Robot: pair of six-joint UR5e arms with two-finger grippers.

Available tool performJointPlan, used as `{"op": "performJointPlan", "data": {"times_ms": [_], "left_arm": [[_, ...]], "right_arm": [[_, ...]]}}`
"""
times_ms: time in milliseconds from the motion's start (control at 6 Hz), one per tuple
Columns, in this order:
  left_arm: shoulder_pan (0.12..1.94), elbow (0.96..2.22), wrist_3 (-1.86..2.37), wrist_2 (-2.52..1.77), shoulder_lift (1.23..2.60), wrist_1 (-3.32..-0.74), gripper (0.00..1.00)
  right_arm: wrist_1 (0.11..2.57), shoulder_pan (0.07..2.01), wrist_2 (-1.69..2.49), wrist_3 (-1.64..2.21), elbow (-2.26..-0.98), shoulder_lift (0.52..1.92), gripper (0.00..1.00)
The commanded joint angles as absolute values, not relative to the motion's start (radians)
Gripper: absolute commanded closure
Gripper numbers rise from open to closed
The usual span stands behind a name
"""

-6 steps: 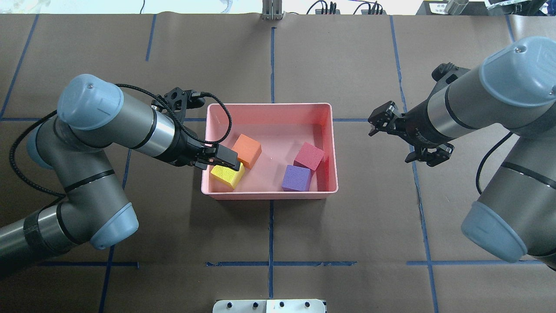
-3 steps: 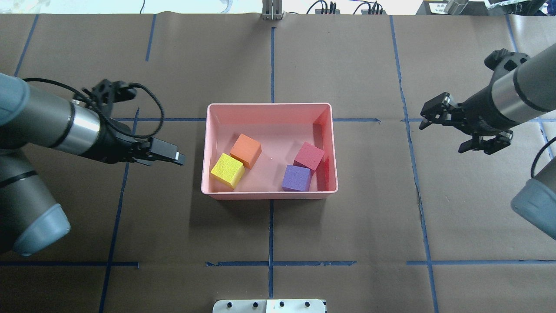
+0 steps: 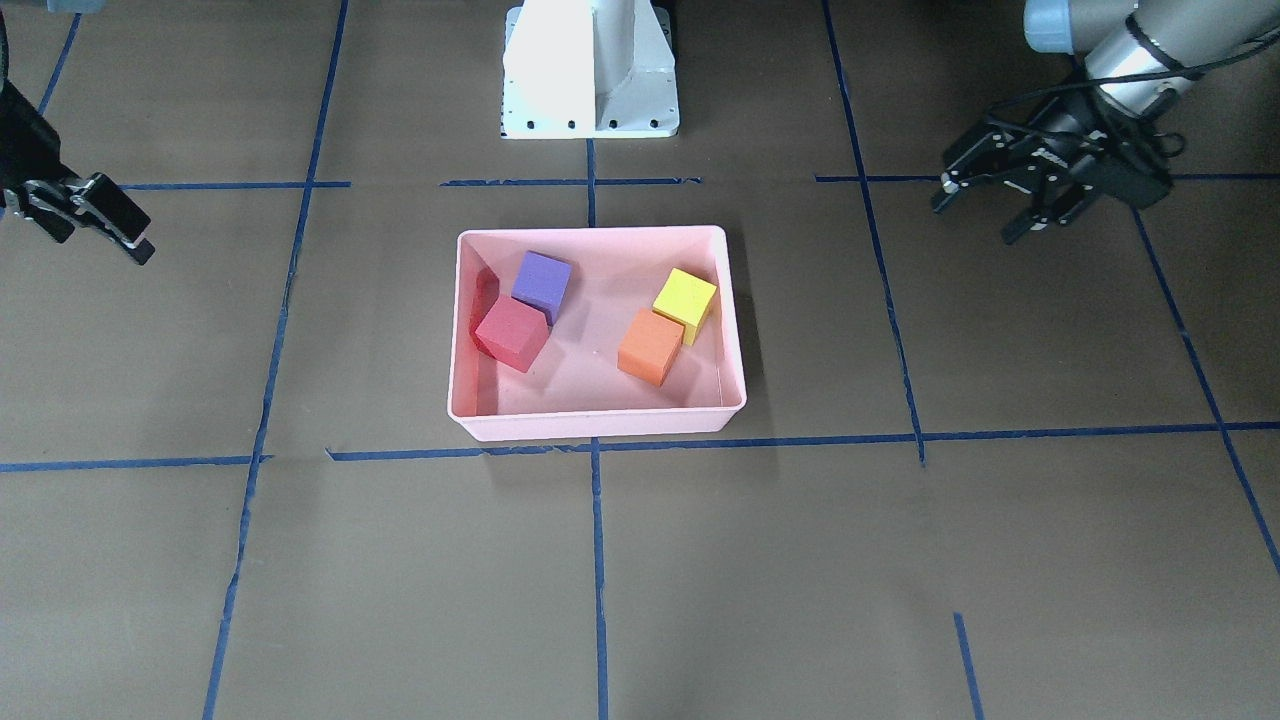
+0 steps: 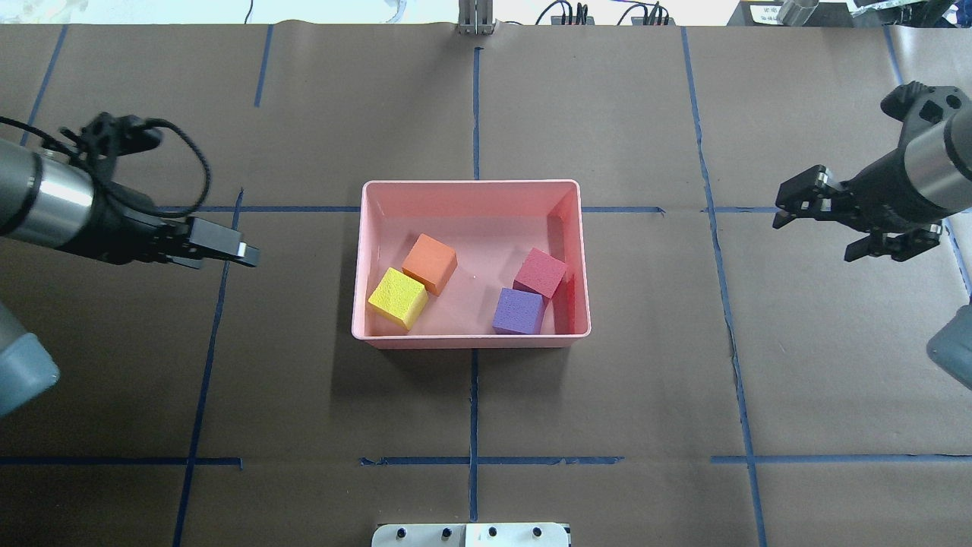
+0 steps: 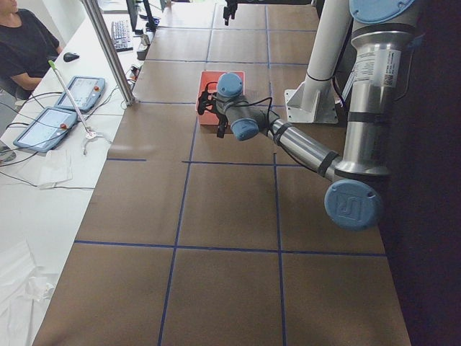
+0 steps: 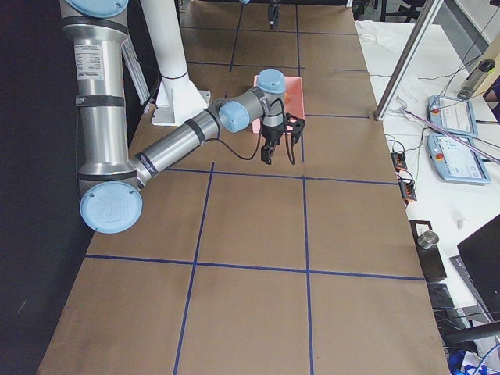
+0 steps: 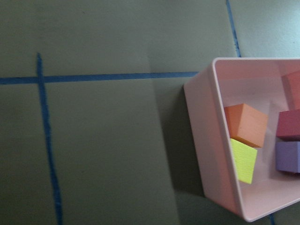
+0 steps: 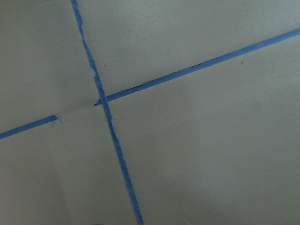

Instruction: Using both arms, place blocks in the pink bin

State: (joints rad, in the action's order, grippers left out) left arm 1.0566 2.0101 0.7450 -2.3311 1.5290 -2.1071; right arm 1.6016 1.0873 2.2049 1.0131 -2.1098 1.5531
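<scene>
The pink bin (image 4: pixel 471 182) stands mid-table. Inside it lie the orange block (image 4: pixel 430 263), the yellow-green block (image 4: pixel 398 298), the red-pink block (image 4: pixel 540 273) and the purple block (image 4: pixel 518 311). My left gripper (image 4: pixel 247 254) is open and empty, well left of the bin above the table; the front-facing view (image 3: pixel 975 220) shows its jaws spread. My right gripper (image 4: pixel 814 239) is open and empty, far right of the bin. The left wrist view shows the bin's rim (image 7: pixel 201 122) with the orange block (image 7: pixel 245 124) and yellow-green block (image 7: pixel 243 161) inside.
The table is covered in brown paper with a grid of blue tape lines (image 4: pixel 474 403). The white pedestal base (image 3: pixel 590 70) stands at the robot's side of the table. An operator (image 5: pixel 21 43) and tablets sit at a side desk.
My left gripper drew back left out of the bin, leaving the yellow-green block there. My right gripper moved further right, away from the bin. The blocks have not shifted.
</scene>
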Motion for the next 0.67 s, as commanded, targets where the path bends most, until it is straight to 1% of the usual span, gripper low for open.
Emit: {"op": "performJointPlan", "data": {"times_ms": [0, 167, 333, 500], "left_arm": [[1.283, 2.005, 0.303, -2.347, 1.468, -1.948, 0.0], [1.416, 1.997, 0.015, -2.355, 1.471, -1.767, 0.0], [1.505, 1.978, -0.209, -2.339, 1.488, -1.594, 0.0], [1.547, 1.95, -0.234, -2.339, 1.503, -1.495, 0.0]], "right_arm": [[1.598, 1.226, 2.291, 0.746, -2.012, 1.592, 0.0], [1.598, 1.308, 2.362, 0.613, -1.981, 1.623, 0.0], [1.595, 1.378, 2.373, 0.434, -1.917, 1.658, 0.0], [1.611, 1.455, 2.391, 0.29, -1.907, 1.672, 0.0]]}}
